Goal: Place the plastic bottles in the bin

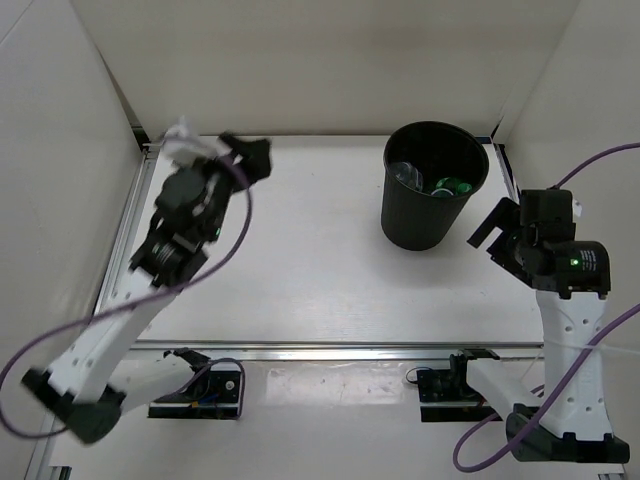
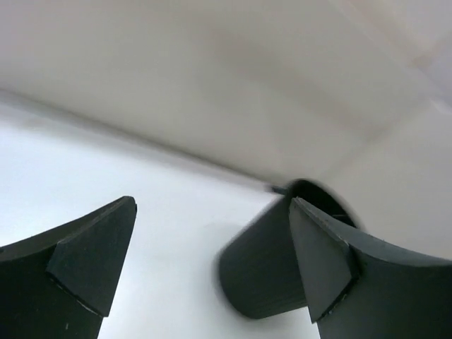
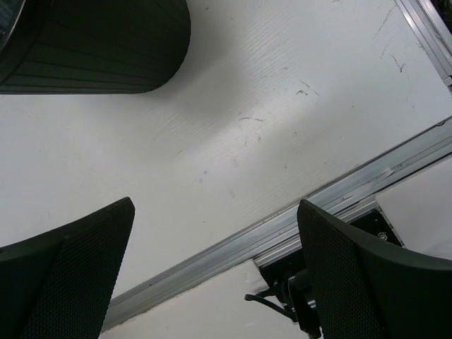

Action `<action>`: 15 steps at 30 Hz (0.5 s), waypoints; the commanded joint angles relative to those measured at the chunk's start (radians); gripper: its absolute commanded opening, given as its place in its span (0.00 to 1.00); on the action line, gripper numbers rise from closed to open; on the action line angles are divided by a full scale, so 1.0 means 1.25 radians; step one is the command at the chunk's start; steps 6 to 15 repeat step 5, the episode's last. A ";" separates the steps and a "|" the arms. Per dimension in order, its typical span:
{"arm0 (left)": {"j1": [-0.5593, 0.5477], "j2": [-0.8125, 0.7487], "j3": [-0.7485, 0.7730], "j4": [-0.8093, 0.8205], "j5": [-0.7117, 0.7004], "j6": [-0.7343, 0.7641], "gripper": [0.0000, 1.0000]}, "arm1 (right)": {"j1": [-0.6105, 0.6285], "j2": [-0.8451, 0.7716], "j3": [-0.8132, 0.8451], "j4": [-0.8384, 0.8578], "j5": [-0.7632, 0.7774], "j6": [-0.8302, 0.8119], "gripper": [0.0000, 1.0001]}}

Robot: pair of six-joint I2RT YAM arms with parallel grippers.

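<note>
Some bottles [image 1: 452, 187] inside upright, open-topped bin [image 1: 420, 226]

I only glimpse the plastic bottles [image 1: 447, 185] deep in the bin [image 1: 425, 222], their count unclear, left wrist view blurred, bin cut off by my right wrist view's top edge.

The bin [image 1: 415, 225] stands on the far right part of the surface [image 1: 300, 270], with bottles [image 1: 452, 187] lying inside it. The left end effector [image 1: 248, 158] hangs over the far left corner, well apart from the bin. The right end effector [image 1: 495, 238] sits just right of the bin.
</note>
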 commanded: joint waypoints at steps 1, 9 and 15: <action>-0.002 -0.127 -0.268 -0.147 -0.361 0.030 1.00 | -0.003 0.015 0.016 0.034 0.029 0.003 0.99; 0.065 -0.278 -0.455 -0.159 -0.679 -0.001 1.00 | -0.003 0.046 0.025 0.027 0.046 0.003 0.99; 0.065 -0.278 -0.455 -0.159 -0.679 -0.001 1.00 | -0.003 0.046 0.025 0.027 0.046 0.003 0.99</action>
